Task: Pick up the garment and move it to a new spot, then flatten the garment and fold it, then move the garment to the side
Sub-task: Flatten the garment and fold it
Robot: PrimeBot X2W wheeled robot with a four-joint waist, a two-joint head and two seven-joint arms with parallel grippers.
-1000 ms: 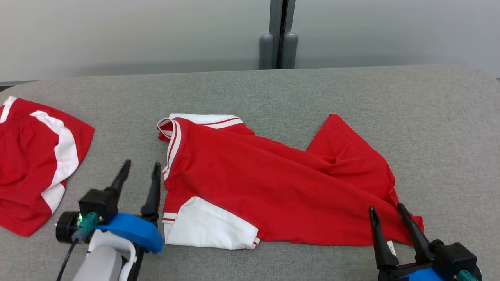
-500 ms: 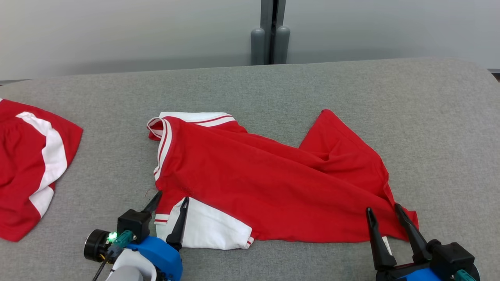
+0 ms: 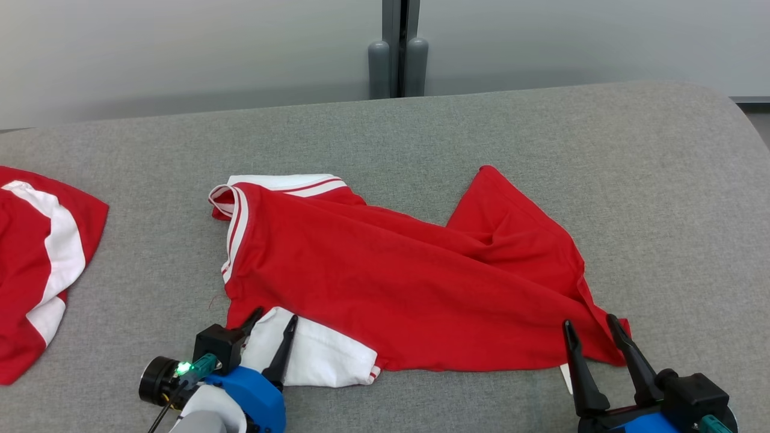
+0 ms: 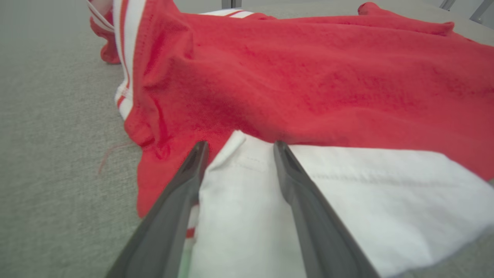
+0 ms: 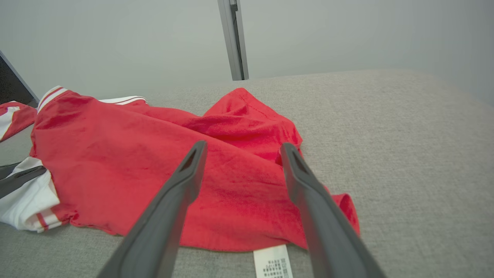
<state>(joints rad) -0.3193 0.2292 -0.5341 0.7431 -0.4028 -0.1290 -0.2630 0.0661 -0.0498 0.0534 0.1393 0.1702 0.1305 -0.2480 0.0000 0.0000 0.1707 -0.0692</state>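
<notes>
The garment (image 3: 391, 282), a red shirt with white trim, lies crumpled on the grey counter (image 3: 662, 210), close to its near edge. Its long axis runs along that edge, with the collar and sleeves toward the left end and the hem toward the right. The left pincer (image 3: 276, 314) is released, its two fingers spread over the white sleeve (image 3: 319, 355) at the garment's near-left corner. In the left wrist view the sleeve's upper fold sits between them. The right pincer (image 3: 588, 320) is also released and empty. It points at the near-right hem corner (image 3: 610, 346), where a white label (image 5: 273, 262) peeks out beneath the cloth.

Each arm is thus nearest its own end of the shirt, and the cloth lies straight ahead of both. Closing on sleeve and hem looks like the next step, probably for lifting or spreading. A second red-and-white piece (image 3: 36, 258) rests apart at the counter's left edge.
</notes>
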